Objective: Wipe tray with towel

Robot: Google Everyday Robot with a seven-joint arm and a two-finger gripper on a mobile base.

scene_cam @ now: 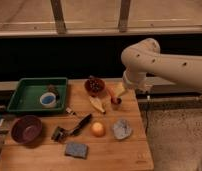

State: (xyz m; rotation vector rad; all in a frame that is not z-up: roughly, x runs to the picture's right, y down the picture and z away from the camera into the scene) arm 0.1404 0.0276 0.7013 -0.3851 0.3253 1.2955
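On the table point(111, 156) we see the tray point(26, 95) and towel point(122, 129) well apart. The gripper point(117, 94) hangs released, empty, beyond the towel.

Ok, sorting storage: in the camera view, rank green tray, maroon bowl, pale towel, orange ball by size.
1. green rectangular plastic tray
2. round maroon bowl
3. pale grey-blue cloth towel
4. orange ball, barely smaller
The gripper hangs above the table, beyond the towel.

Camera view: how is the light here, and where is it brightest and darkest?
Camera view: the light is warm and dim on the wooden table; the band behind is almost black; the orange ball has a bright spot; the gripper hangs pale above the table's back right part.
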